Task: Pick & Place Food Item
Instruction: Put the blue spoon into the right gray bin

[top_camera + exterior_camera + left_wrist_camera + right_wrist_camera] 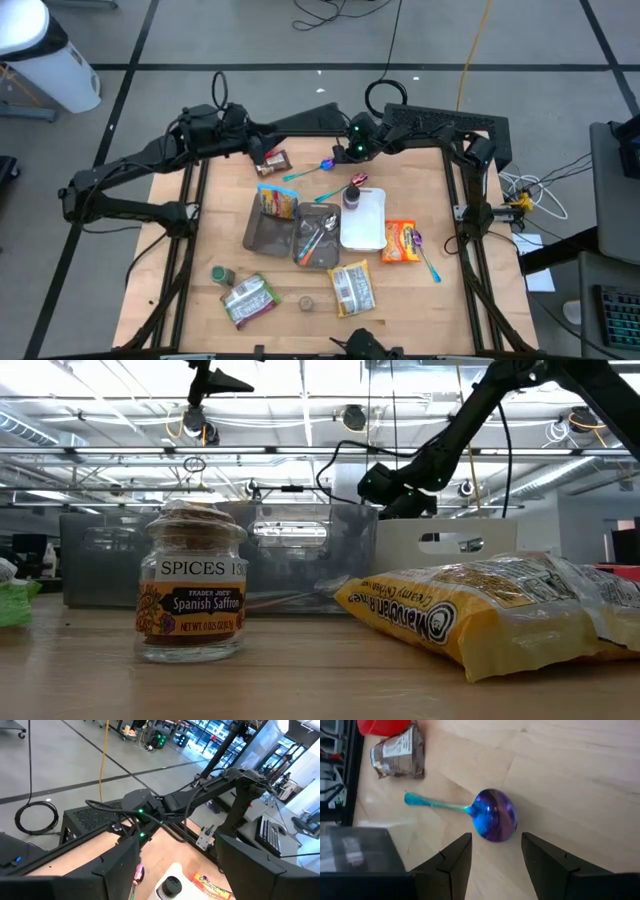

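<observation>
Right hand (pixel 495 855) open, empty, over iridescent spoon (pixel 492 815) — brown packet (pixel 400 752) nearby; left hand (pixel 175 865) open, empty.

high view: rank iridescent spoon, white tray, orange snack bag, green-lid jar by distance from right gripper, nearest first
Right gripper hangs open at the table's far edge.
1. Iridescent spoon: just beside it, towards the left arm.
2. White tray: mid-table, nearer the front.
3. Orange snack bag: right of the tray.
4. Green-lid jar: front-left corner area, clearly farthest.
</observation>
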